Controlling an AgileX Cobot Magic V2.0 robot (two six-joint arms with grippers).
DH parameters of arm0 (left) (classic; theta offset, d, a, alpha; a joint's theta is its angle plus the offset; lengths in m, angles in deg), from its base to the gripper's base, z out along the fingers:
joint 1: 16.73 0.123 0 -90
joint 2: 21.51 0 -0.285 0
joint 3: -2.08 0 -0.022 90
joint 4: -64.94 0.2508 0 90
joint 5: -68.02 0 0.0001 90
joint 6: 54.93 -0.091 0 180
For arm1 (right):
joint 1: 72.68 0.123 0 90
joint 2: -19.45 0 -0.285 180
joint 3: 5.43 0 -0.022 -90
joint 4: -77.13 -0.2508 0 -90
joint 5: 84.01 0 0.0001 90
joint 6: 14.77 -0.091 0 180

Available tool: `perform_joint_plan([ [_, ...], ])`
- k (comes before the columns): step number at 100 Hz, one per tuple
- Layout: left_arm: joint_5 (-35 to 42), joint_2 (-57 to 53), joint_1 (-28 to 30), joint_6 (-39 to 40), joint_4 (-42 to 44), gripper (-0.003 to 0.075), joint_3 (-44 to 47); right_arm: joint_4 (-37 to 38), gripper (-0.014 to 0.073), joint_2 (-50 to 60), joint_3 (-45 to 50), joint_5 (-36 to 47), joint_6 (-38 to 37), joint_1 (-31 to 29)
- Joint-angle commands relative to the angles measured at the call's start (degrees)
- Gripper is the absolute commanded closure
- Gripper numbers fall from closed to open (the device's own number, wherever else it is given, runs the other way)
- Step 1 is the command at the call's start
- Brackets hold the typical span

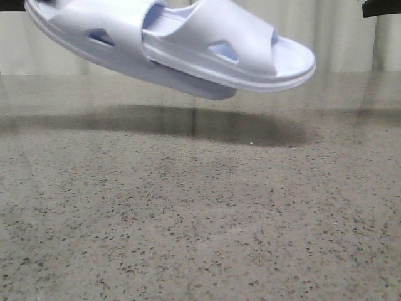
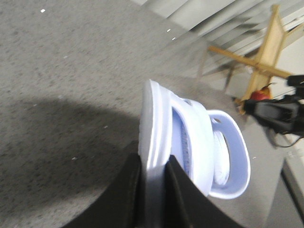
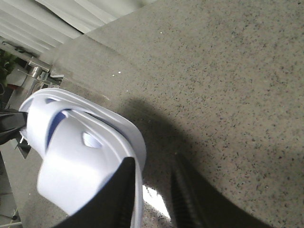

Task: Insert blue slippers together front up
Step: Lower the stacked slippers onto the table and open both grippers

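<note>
Two pale blue slippers are nested together and hang in the air over the table at the top of the front view. The upper one [image 1: 238,44] is pushed under the strap of the lower one [image 1: 94,25], toes to the right. My left gripper [image 2: 154,164] is shut on the sole edge of the outer slipper [image 2: 154,123], with the inner slipper [image 2: 232,156] beyond it. My right gripper [image 3: 153,164] is open, with bare table showing between its fingers. The slippers [image 3: 71,161] lie just beside one finger. Only a dark bit of the right arm [image 1: 379,7] shows in the front view.
The speckled grey table [image 1: 200,219] lies below, with the slippers' shadow [image 1: 207,125] on it. A pale curtain hangs behind. A wooden frame [image 2: 266,52] and a red object [image 2: 259,94] stand beyond the table's edge.
</note>
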Motion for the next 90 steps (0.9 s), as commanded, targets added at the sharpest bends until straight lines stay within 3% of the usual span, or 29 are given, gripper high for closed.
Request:
perform_joint_plan([
  [1,0.5,-2.1,0.1,0.5,-2.1,0.0704,-0.5,-3.0,0.0449,3.2,-1.9,-7.4,-0.2,-0.3],
  [50,10.3,5.4,0.1,-4.0,9.3,0.0688,2.5,-1.9,0.0449,3.3,-1.9,-7.4,-0.7,-0.3],
  [65,10.8,5.4,0.1,-7.1,10.2,0.0555,2.2,-1.6,0.0449,3.3,-1.9,-7.4,-0.7,-0.3],
  [82,9.8,4.4,1.4,-7.1,10.6,0.0329,-0.2,-0.2,0.0449,3.5,-1.9,-7.4,-0.9,-0.3],
  [90,7.3,3.1,3.3,-7.1,10.8,0.0289,-1.9,0.9,0.0449,4.0,-1.9,-6.9,-0.9,-0.3],
])
